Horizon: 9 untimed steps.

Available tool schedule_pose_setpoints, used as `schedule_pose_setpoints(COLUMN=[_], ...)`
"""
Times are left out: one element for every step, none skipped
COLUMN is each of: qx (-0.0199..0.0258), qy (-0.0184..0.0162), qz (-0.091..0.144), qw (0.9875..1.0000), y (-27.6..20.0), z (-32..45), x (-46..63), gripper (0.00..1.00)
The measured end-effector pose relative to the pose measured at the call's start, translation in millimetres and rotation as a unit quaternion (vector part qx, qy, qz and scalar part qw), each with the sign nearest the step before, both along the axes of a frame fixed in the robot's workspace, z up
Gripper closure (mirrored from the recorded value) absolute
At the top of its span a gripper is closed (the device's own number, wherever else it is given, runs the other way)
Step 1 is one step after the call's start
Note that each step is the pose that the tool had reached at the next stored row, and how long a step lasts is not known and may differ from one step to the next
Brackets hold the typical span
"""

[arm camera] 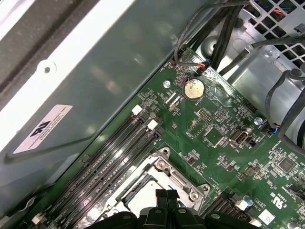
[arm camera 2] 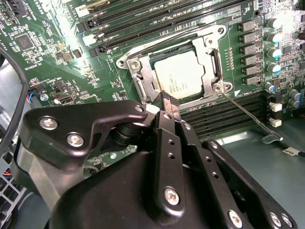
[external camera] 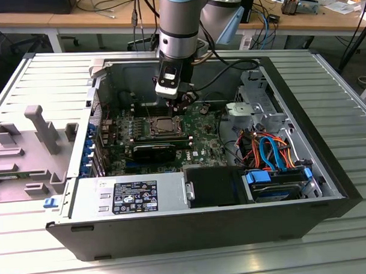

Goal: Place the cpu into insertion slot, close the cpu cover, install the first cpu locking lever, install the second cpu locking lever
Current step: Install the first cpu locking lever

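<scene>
An open computer case [external camera: 174, 230] lay across the middle of the slatted metal desk [external camera: 350, 101], with a grey moulded fixture [external camera: 33, 148] beside it toward the edge on the exterior view's left. The arm reached down into the case, and the claw [external camera: 182, 108] hung just above the green motherboard [external camera: 204, 142], close over the socket area.

In the second wrist view the cpu [arm camera 2: 177, 76] sat flat in the insertion slot [arm camera 2: 164, 56], its dull silver top showing through the window of the cpu cover [arm camera 2: 210, 62] — the frame lay down over the chip. One locking lever [arm camera 2: 167, 42] ran along the side of the cover next to the memory slots [arm camera 2: 143, 14]. The other lever [arm camera 2: 243, 110] stood out from the socket corner, its thin rod angling away to a hooked end.

The claw [arm camera 2: 169, 101] had its fingertips pressed together with nothing between them, poised just beside the edge of the cover. The first wrist view showed the same closed tips [arm camera: 162, 194] over the chip [arm camera: 142, 201], a round coin battery [arm camera: 194, 88] well apart on the board.
</scene>
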<state>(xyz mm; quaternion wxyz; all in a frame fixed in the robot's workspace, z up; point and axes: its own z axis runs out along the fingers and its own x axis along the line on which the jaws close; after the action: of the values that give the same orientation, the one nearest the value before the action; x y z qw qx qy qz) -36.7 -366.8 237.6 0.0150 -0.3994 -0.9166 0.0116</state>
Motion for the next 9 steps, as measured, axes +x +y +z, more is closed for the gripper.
schedule_pose_setpoints(qx=[0.0001, 0.0002, 0.0004, 0.0005, 0.0009, 0.0012, 0.0016, 0.0018, 0.0019], qy=[0.0, 0.0, 0.0, 0.0, 0.0, 0.0, 0.0, 0.0, 0.0], qz=[0.001, 0.001, 0.002, 0.002, 0.003, 0.004, 0.005, 0.006, 0.006], qw=[1.0, 1.0, 1.0, 1.0, 1.0, 1.0, 1.0, 1.0, 1.0], y=[0.0, 0.0, 0.0, 0.0, 0.0, 0.0, 0.0, 0.0, 0.0], z=[0.0, 0.0, 0.0, 0.0, 0.0, 0.0, 0.0, 0.0, 0.0], x=[0.0, 0.0, 0.0, 0.0, 0.0, 0.0, 0.0, 0.0, 0.0], gripper=[0.89, 0.89, 0.89, 0.89, 0.89, 0.89, 0.89, 0.89, 0.89])
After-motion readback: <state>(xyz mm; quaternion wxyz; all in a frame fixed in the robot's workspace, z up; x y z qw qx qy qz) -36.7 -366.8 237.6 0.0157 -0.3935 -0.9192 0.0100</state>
